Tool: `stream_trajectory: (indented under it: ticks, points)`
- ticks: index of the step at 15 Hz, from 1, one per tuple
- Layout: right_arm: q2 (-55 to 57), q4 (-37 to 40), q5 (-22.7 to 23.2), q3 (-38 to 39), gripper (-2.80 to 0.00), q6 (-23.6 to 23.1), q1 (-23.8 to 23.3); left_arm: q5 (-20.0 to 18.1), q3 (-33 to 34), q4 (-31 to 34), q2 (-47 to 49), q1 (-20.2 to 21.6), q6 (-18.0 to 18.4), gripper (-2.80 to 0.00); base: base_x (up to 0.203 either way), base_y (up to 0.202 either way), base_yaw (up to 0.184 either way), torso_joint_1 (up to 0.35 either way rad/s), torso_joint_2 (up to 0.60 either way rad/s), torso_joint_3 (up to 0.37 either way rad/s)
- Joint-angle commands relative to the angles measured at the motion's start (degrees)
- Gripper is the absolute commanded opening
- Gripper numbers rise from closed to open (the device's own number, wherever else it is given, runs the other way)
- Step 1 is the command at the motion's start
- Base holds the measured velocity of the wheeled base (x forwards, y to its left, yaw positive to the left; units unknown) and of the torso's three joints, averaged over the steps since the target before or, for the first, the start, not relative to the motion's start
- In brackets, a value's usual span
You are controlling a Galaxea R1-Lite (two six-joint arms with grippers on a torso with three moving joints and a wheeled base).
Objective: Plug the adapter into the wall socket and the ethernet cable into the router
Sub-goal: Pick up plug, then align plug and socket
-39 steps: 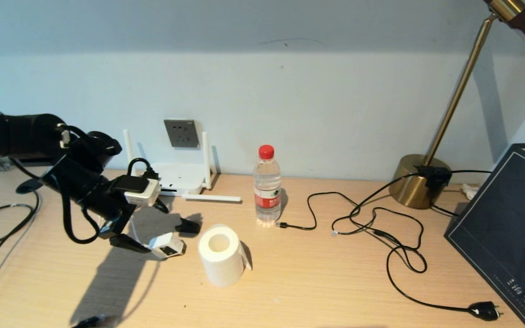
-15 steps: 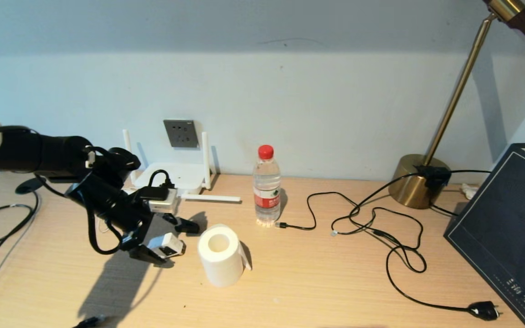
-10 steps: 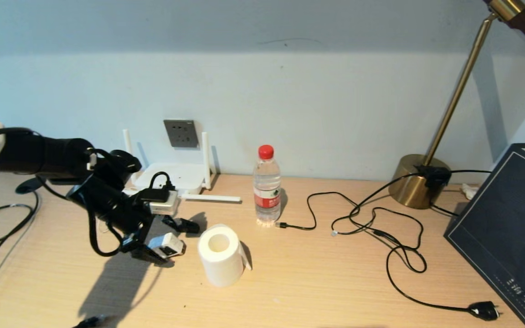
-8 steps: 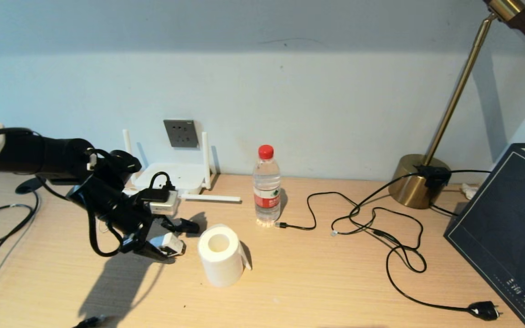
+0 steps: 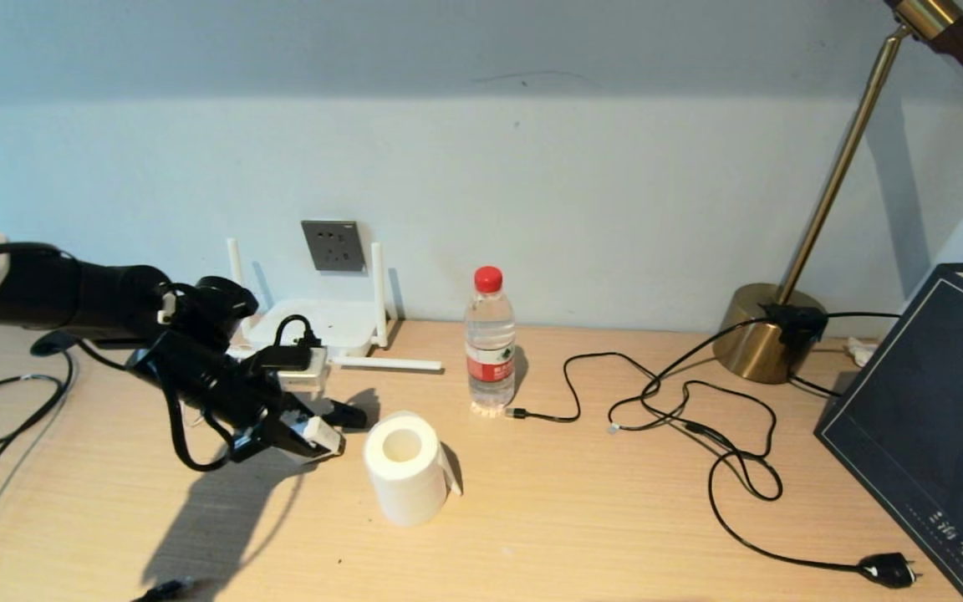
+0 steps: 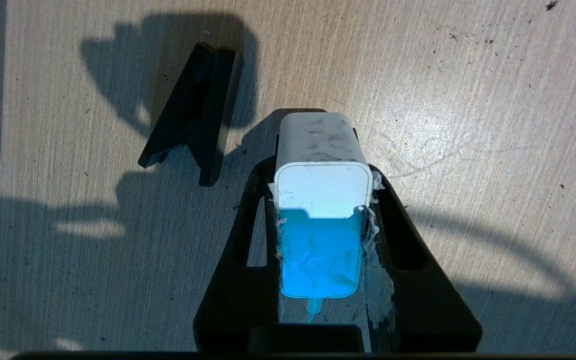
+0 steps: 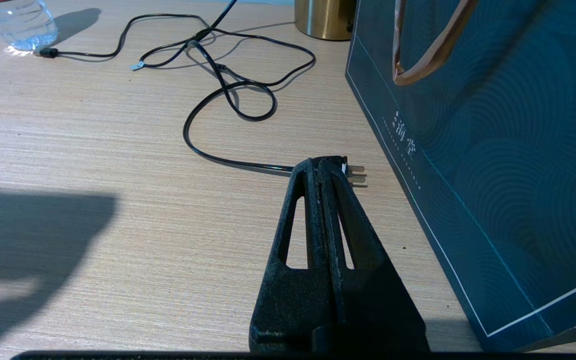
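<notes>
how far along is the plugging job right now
Nothing is plugged in yet: the socket on the wall is empty. In hand: the left tool is shut on the adapter, low over the table near the router. Left: seating the adapter in the socket, then the whole ethernet step. The right tool sits shut and idle by a black plug.

A home desk: brass lamp [image 5: 770, 334], water bottle [image 5: 490, 343] (wood-grain top [image 5: 615, 518])
</notes>
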Motion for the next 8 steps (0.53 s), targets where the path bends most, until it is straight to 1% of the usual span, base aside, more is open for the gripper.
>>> stream_trajectory:
  ticks: [1, 2, 3, 4, 5, 6, 7, 8]
  points:
    - [0.04, 0.02, 0.0, 0.0, -2.8, 0.0, 0.02, -1.2, 1.46, -0.79, -1.54, 0.27, 0.34, -2.8, 0.0, 0.0, 0.0, 0.0, 0.0, 0.0]
    - [0.04, 0.02, 0.08, 0.0, -2.8, 0.0, 0.02, -3.51, 1.53, -0.81, -3.09, 0.47, 0.25, -2.8, 0.0, 0.0, 0.0, 0.0, 0.0, 0.0]
    - [0.04, 0.02, -0.01, 0.0, -2.8, 0.0, 0.02, -6.63, 1.56, -0.84, -4.69, 0.67, -0.11, -2.8, 0.0, 0.0, 0.0, 0.0, 0.0, 0.0]
    - [0.04, 0.02, -0.01, 0.0, -2.8, 0.0, 0.02, -9.18, 1.46, -0.88, -6.86, 1.05, -0.98, -2.8, 0.0, 0.0, 0.0, 0.0, 0.0, 0.0]
    - [0.04, 0.02, 0.08, 0.0, -2.8, 0.0, 0.02, -10.28, 1.25, -1.02, -9.73, 1.49, -3.01, -2.8, 0.0, 0.0, 0.0, 0.0, 0.0, 0.0]
    - [0.04, 0.02, 0.05, 0.0, -2.8, 0.0, 0.02, -10.7, 1.11, -1.66, -12.89, 2.07, -6.35, -2.8, 0.0, 0.0, 0.0, 0.0, 0.0, 0.0]
    - [0.04, 0.02, -0.01, 0.0, -2.8, 0.0, 0.02, -10.79, 0.99, -3.32, -16.1, 2.62, -12.58, -2.8, 0.0, 0.0, 0.0, 0.0, 0.0, 0.0]
    - [0.04, 0.02, 0.07, 0.0, -2.8, 0.0, 0.02, -10.61, 0.69, -6.08, -18.38, 2.87, -21.77, -2.8, 0.0, 0.0, 0.0, 0.0, 0.0, 0.0]
